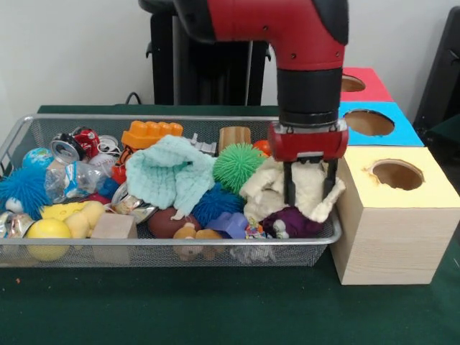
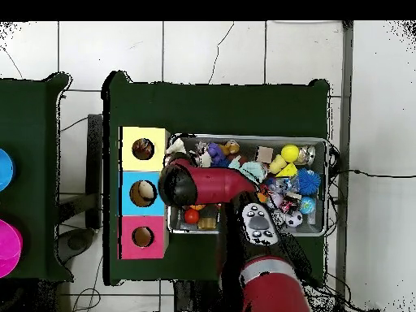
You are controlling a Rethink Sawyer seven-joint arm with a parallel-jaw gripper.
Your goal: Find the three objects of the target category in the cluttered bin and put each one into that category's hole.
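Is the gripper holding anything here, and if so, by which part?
No. The gripper is down among the cream knitted cloth at the silver wire-mesh bin's end by the yellow-topped box; no lift shows.

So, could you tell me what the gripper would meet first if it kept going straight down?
The gripper points down into the bin and would most likely press first into the cream knitted cloth directly beneath it.

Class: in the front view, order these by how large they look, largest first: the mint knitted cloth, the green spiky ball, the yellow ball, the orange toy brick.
1. mint knitted cloth
2. green spiky ball
3. orange toy brick and yellow ball: alike; the ball lies nearer the camera, so unranked.
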